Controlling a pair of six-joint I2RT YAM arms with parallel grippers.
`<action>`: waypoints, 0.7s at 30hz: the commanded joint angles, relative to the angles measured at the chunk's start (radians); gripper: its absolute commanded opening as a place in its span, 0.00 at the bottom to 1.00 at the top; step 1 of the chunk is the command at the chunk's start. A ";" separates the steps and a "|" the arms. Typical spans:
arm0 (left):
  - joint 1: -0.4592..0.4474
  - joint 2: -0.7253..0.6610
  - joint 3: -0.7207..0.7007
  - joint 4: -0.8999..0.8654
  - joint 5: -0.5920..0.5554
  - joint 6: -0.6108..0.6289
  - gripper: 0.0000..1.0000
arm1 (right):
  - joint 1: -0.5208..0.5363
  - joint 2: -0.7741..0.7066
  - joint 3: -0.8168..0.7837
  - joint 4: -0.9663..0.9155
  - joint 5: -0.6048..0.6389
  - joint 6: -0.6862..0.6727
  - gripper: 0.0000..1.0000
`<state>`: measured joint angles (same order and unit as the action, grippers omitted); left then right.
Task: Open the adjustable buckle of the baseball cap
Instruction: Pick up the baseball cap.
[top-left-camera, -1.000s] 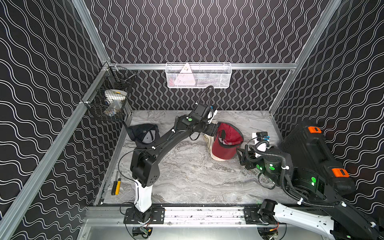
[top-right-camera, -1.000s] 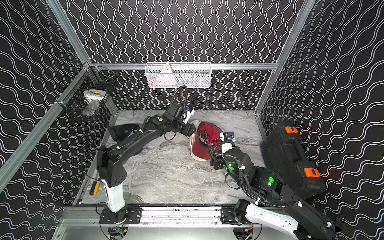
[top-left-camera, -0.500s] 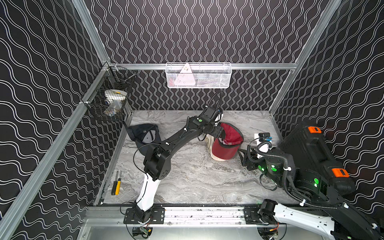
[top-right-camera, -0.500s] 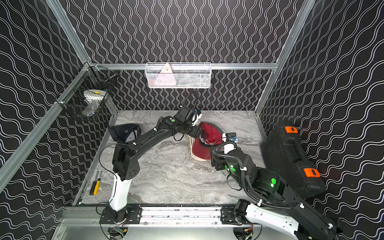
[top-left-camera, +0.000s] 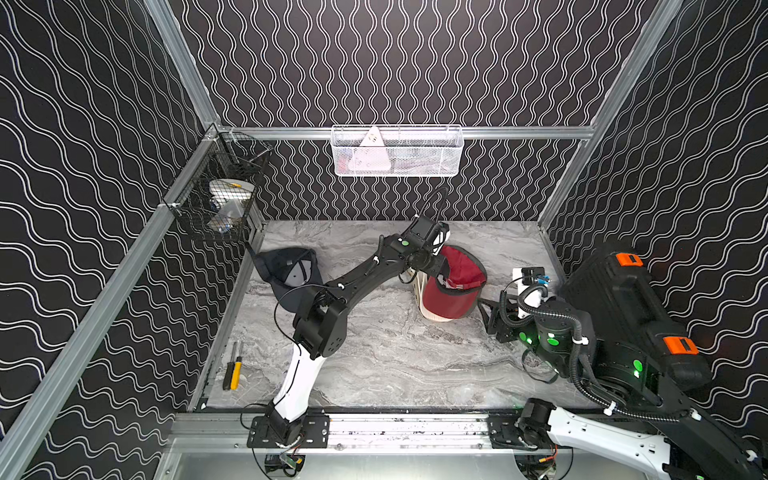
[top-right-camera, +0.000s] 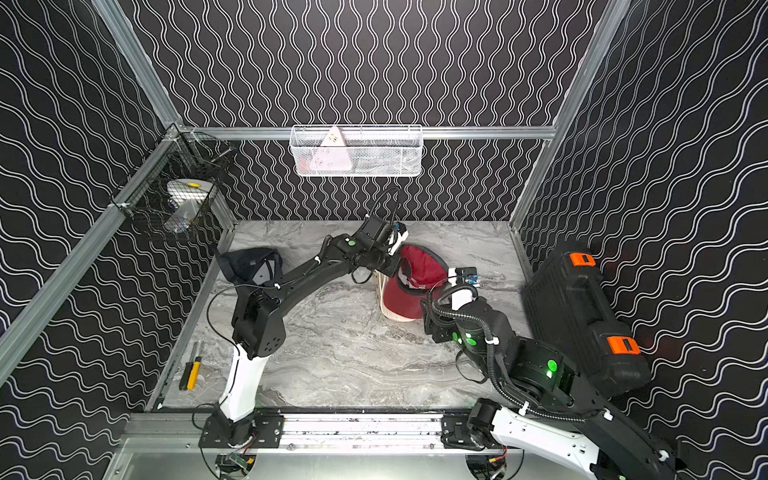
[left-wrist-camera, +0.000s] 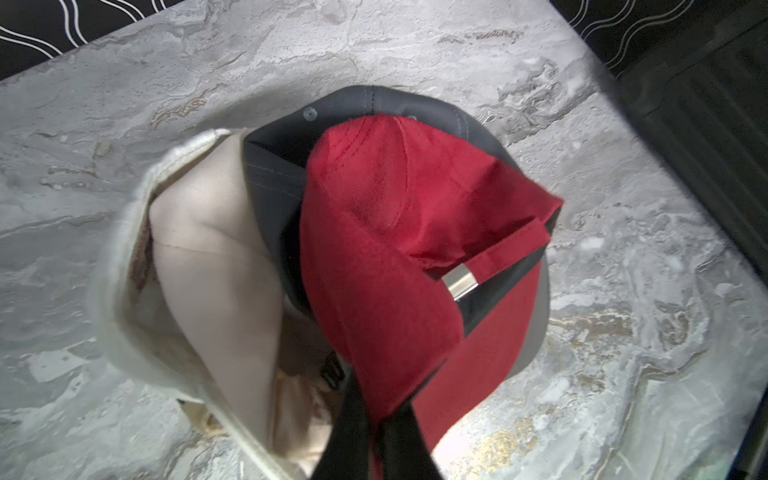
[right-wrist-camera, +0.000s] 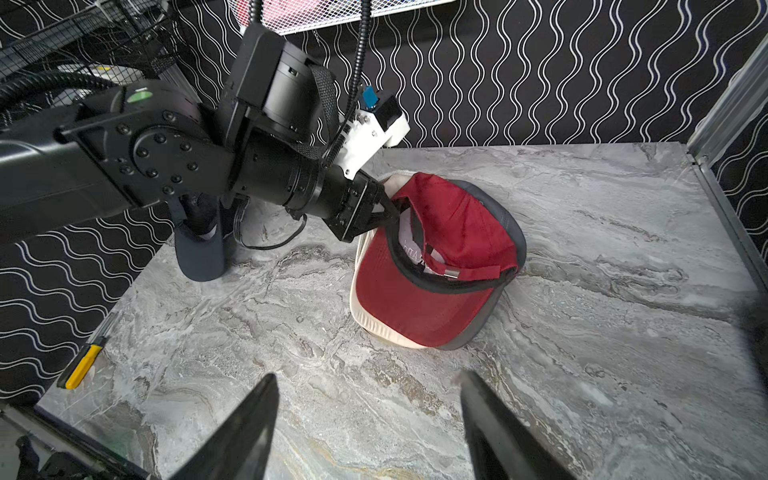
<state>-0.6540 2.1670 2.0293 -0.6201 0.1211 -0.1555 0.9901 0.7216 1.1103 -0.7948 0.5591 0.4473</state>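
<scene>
The left arm had swung its elbow toward the middle of the frame and carried the left gripper (right-wrist-camera: 388, 212) onto the red cap (right-wrist-camera: 415, 307). Its jaws, spread a second earlier, had closed flat on the cap's rim fabric. The right gripper (right-wrist-camera: 368, 388) had barely shifted. It stood wide open and empty, just right of the caps in both top views.

In both top views the left fingers were hidden behind the wrist and the cap's edge, and the buckle could not be made out. The left wrist view cut the fingers (left-wrist-camera: 347, 436) off at the frame edge, but it showed the silver buckle (left-wrist-camera: 459, 283) with the red strap running through it. The label inside the cap was too small to read.

The red cap sat right of centre in the top views, nested over a grey cap (left-wrist-camera: 374, 104) and a cream cap (left-wrist-camera: 199, 270) on the grey marble table (top-left-camera: 395, 365). A dark cap (top-left-camera: 291, 270) lay at centre left and a yellow-handled screwdriver (top-left-camera: 235, 371) at lower left. A black case (top-left-camera: 623, 299) stood at the right, partly behind the right arm. The walls were black with a wavy pattern. A white wire basket (top-left-camera: 397, 151) hung on the back wall and a black mesh basket (top-left-camera: 220, 199) at upper left.
</scene>
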 joint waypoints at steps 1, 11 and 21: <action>-0.006 0.001 0.016 0.038 0.014 -0.020 0.00 | -0.001 -0.015 -0.007 -0.017 -0.001 0.034 0.69; -0.027 -0.111 -0.047 0.046 -0.002 -0.038 0.00 | 0.000 -0.014 -0.002 -0.036 -0.004 0.062 0.68; -0.068 -0.352 -0.184 0.046 -0.053 -0.076 0.00 | 0.000 -0.021 0.077 -0.102 0.003 0.107 0.67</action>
<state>-0.7170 1.8755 1.8751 -0.6056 0.0967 -0.1955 0.9905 0.6964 1.1717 -0.8536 0.5556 0.5137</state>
